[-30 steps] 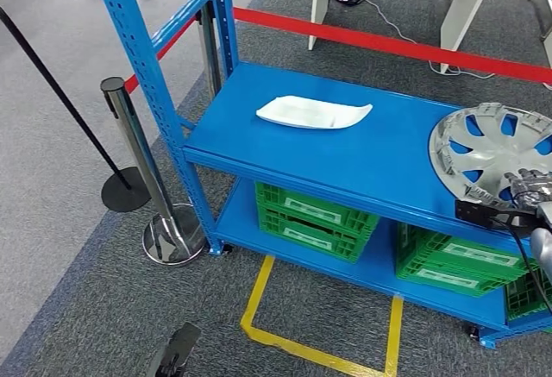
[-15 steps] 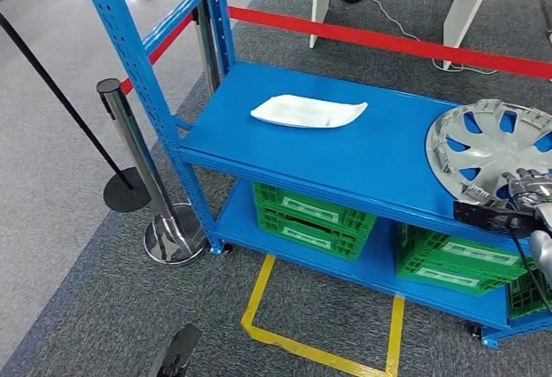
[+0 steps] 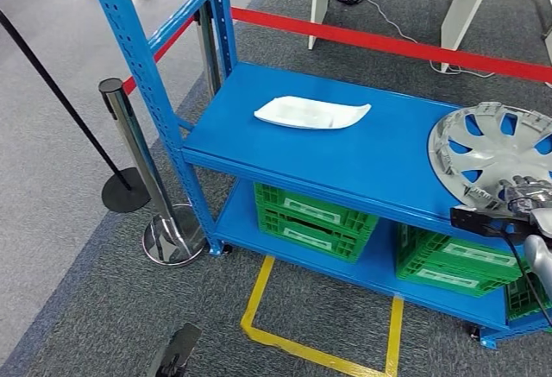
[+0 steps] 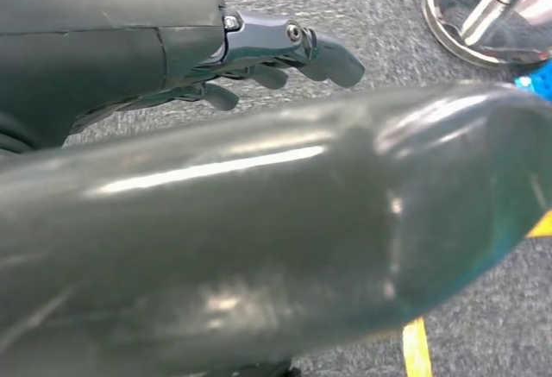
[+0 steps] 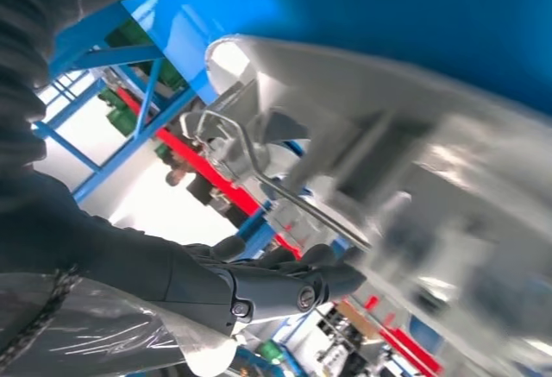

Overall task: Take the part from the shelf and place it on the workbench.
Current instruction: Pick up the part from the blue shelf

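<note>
Right hand (image 3: 529, 194) is sitting at the near rim of the silver wheel cover (image 3: 498, 151), fingers reaching onto its edge. In the right wrist view the dark fingers (image 5: 306, 286) are lying against the cover's rim (image 5: 365, 135), but whether they are actually clamping it I cannot tell. Left hand (image 4: 260, 49) is hanging by the robot's side over the grey carpet, fingers loosely apart and carrying nothing.

The cover is lying flat at the right end of the blue shelf (image 3: 338, 157), overhanging the front edge slightly. Judgement: task is at the grasp stage; lift, carry and placing on the workbench are all outstanding.

Surroundings: a white curved panel (image 3: 311, 112) is lying further left on the same deck, well apart from the cover. Green crates (image 3: 312, 217) are occupying the lower deck. A red barrier tape (image 3: 391, 43) and chrome stanchion (image 3: 140, 157) are bounding the area; the blue upright (image 3: 140, 66) is standing far left, out of the lift path.
</note>
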Controlling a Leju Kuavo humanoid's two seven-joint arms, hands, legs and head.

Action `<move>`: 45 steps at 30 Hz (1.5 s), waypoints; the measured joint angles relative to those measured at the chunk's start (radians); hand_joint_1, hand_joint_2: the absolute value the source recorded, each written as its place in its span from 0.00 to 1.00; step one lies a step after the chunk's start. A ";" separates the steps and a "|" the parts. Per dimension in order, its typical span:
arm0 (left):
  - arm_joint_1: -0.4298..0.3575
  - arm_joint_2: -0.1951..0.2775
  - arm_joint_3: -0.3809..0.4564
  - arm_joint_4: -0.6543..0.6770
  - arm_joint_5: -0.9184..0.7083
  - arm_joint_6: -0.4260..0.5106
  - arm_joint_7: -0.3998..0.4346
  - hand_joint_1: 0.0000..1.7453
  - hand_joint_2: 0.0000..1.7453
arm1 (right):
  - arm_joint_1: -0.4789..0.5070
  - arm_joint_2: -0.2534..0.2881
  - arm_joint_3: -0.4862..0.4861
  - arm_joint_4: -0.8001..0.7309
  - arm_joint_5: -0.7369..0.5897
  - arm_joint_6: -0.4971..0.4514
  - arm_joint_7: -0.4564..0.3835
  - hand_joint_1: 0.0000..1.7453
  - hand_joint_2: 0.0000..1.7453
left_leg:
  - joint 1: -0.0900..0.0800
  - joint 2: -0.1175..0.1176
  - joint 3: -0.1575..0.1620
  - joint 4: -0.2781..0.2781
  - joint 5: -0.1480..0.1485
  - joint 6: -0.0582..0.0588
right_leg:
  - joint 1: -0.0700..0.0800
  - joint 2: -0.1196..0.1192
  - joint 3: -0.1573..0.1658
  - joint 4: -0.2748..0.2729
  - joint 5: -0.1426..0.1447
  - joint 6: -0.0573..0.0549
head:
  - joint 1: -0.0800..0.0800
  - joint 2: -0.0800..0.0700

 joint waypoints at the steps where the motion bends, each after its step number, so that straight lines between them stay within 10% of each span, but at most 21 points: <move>1: -0.001 0.000 0.000 0.000 0.000 0.000 0.000 0.00 0.00 | 0.001 0.000 0.000 0.001 0.000 0.000 0.000 0.00 1.00 | 0.002 0.000 0.003 -0.006 0.004 0.005 | -0.001 0.000 -0.007 0.013 -0.011 0.004 | 0.001 0.000; 6: -0.002 -0.003 0.000 0.000 0.000 -0.001 0.002 0.00 0.00 | 0.014 0.000 0.002 0.021 0.000 0.002 0.001 0.00 1.00 | 0.006 0.000 0.004 -0.011 0.008 0.012 | -0.003 0.000 -0.135 0.269 -0.118 0.017 | 0.006 0.000; 10: -0.002 -0.004 0.000 0.000 0.000 0.000 0.002 0.00 0.00 | 0.019 -0.001 0.004 0.032 0.000 0.016 -0.008 0.00 1.00 | 0.005 -0.001 0.005 -0.003 0.000 0.004 | -0.006 -0.001 -0.046 0.081 -0.009 0.018 | 0.006 0.000; 14: -0.002 -0.004 0.000 0.000 0.000 0.000 0.003 0.00 0.00 | 0.015 -0.001 0.005 0.036 -0.002 0.020 -0.008 0.01 1.00 | 0.001 -0.002 0.001 0.004 -0.003 -0.012 | -0.001 0.002 0.001 0.001 0.004 -0.002 | 0.006 0.000; 18: -0.003 -0.004 0.000 0.000 0.000 0.000 0.003 0.00 0.00 | 0.006 0.000 0.006 0.037 -0.003 0.020 -0.009 0.97 1.00 | 0.006 0.001 -0.038 0.103 -0.068 -0.033 | -0.005 -0.002 0.006 -0.002 0.005 -0.024 | 0.003 0.000; 19: -0.002 -0.004 0.000 0.000 0.000 0.000 0.003 0.00 0.00 | 0.005 0.000 0.007 0.037 -0.004 0.022 -0.012 1.00 1.00 | 0.006 0.001 -0.068 0.172 -0.102 -0.037 | -0.004 -0.002 0.006 -0.001 0.005 -0.027 | 0.002 0.000; 22: 0.001 -0.004 0.000 0.000 0.001 0.000 0.003 0.00 0.00 | 0.006 0.001 0.010 0.040 -0.010 0.036 -0.031 1.00 1.00 | 0.007 0.001 -0.122 0.294 -0.134 -0.038 | -0.004 -0.002 0.007 -0.001 0.004 -0.028 | 0.002 0.000; 27: 0.000 -0.002 0.000 0.000 0.003 0.003 0.003 0.00 0.00 | 0.005 -0.001 0.013 0.041 -0.020 0.050 -0.052 1.00 1.00 | 0.005 0.001 0.010 0.027 -0.019 -0.022 | 0.001 0.005 0.008 0.000 0.006 -0.018 | 0.003 0.000; 31: 0.001 0.000 0.000 0.000 0.004 0.008 0.002 0.00 0.00 | 0.007 -0.007 0.014 0.042 -0.031 0.052 -0.061 1.00 1.00 | 0.005 0.002 0.017 0.000 -0.009 -0.001 | -0.002 0.008 -0.002 0.001 0.005 0.006 | 0.004 0.000; 37: 0.004 0.000 0.000 0.000 0.009 0.005 -0.008 0.00 0.00 | 0.022 -0.015 0.018 0.043 -0.042 0.050 -0.064 1.00 1.00 | 0.005 0.001 0.010 -0.006 0.001 0.015 | -0.003 0.005 -0.135 0.277 -0.115 0.021 | 0.009 0.000; 41: 0.004 0.001 0.000 0.000 0.020 -0.019 -0.034 0.00 0.00 | 0.018 -0.017 0.020 0.039 -0.054 0.047 -0.076 1.00 1.00 | 0.003 -0.001 0.012 -0.002 -0.004 0.007 | -0.003 0.004 -0.030 0.066 -0.007 0.016 | 0.010 0.000; 45: 0.002 0.003 0.000 0.000 0.024 -0.022 -0.038 0.00 0.00 | 0.010 -0.016 0.022 0.024 -0.062 0.056 -0.084 1.00 1.00 | -0.001 0.002 0.011 0.000 -0.006 -0.013 | 0.002 0.006 0.015 -0.007 0.002 -0.006 | 0.003 0.000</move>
